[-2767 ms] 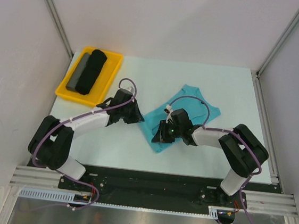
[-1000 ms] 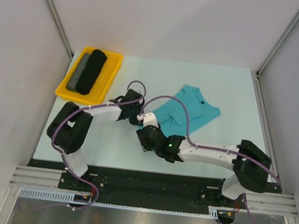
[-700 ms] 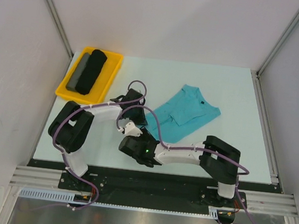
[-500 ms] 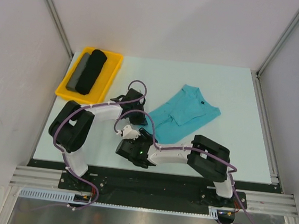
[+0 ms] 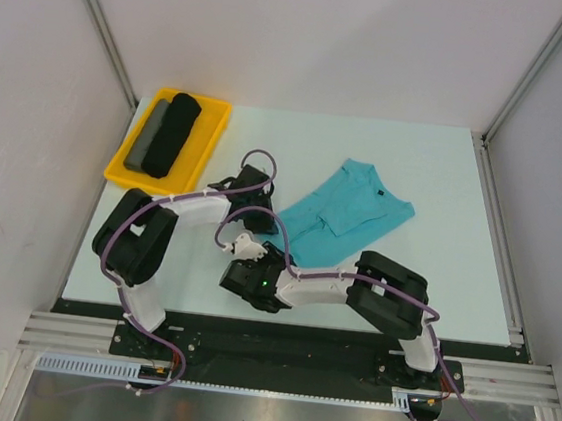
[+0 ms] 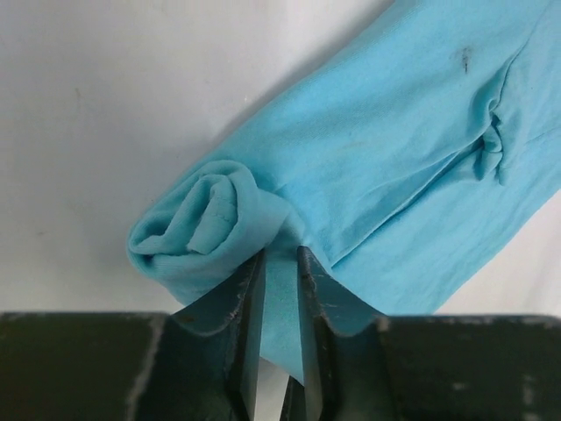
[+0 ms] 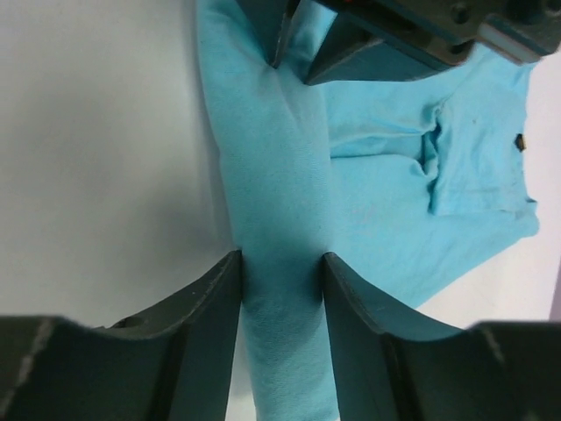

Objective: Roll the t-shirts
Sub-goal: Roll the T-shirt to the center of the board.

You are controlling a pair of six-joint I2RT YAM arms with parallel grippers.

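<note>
**Keep the roll tight and even from both ends**

Top view: the t-shirt (image 5: 360, 207) lies mostly flat on the worktop (image 5: 436, 167), running diagonally from its centre towards the far right. The left hand (image 5: 263, 221) and right hand (image 5: 248, 248) sit at its near-left edge, close together. A yellow tray (image 5: 122, 170) at the far left holds a black roll (image 5: 174, 133) and a grey roll (image 5: 151, 135), well apart from the work.

Left wrist view: the fingers (image 6: 248, 303) are nearly together, pinching a thin fold of cloth just beside the rolled edge (image 6: 203, 224). That edge is a short, soft coil with loose wrinkles. Only a small part looks rolled; most of the shirt is still flat.

Right wrist view: the fingers (image 7: 213, 311) stand apart on both sides of the rolled edge, so this hand is not yet clamped around it. The fabric is plain teal, thin and limp, with a small dark tag near the neck.

To do this well, both hands should probably turn together and at the same pace. The thin cloth could slip or bunch, leaving a slack, cone-shaped coil.
</note>
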